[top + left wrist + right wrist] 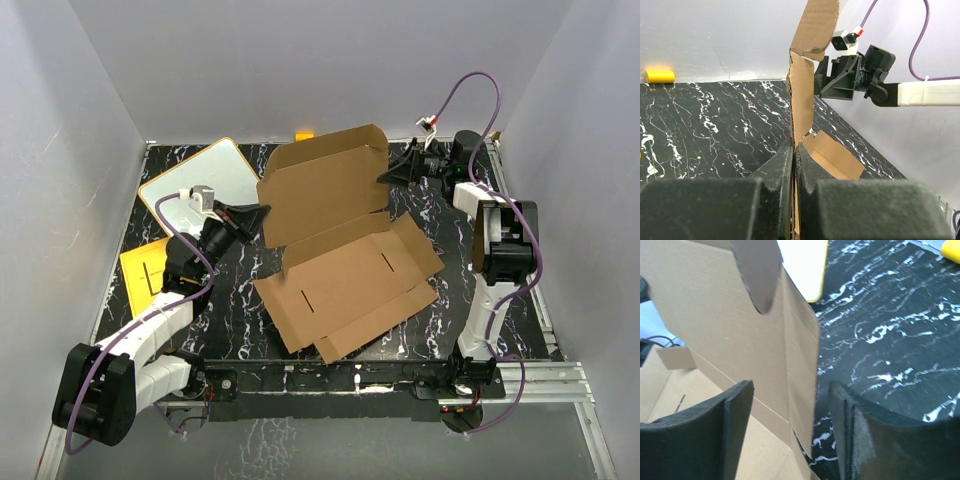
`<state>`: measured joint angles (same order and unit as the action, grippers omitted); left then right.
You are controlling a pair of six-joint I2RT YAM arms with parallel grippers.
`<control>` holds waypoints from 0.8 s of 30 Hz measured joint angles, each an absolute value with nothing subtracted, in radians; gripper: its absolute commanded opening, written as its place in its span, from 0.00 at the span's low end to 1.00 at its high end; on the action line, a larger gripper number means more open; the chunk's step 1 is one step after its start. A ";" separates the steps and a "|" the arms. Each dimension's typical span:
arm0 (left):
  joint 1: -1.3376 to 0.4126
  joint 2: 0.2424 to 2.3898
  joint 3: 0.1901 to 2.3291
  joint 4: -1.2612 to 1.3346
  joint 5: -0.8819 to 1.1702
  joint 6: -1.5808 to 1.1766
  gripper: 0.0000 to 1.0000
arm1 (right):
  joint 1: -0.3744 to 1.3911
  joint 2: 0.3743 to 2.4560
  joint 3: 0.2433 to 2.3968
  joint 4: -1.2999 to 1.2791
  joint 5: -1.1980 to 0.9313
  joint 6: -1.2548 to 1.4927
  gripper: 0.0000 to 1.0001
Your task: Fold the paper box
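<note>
The paper box sits in the middle of the table, its flat base running left to right with the right end angled slightly away and its lid standing up along the far edge. The left gripper is clamped tight on the lid's left edge, while the right gripper straddles the right edge with its jaws apart. There's bare tabletop right of the box, but a white board and a yellow sheet crowd the left.

Left claw clamps the upright edge of the paper box.
</note>
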<state>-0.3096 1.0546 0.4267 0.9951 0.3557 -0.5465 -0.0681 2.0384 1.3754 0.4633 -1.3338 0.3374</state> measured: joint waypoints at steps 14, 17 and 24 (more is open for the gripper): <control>-0.305 1.041 0.473 0.879 0.361 -0.539 0.46 | -0.098 2.083 1.346 1.017 -1.480 0.793 0.08; -0.305 1.000 0.531 0.720 0.347 -0.501 0.70 | -0.113 2.083 1.346 1.027 -1.511 0.807 0.08; -0.292 0.944 0.800 0.303 0.299 -0.374 0.94 | -0.156 2.051 1.310 1.029 -1.541 0.813 0.08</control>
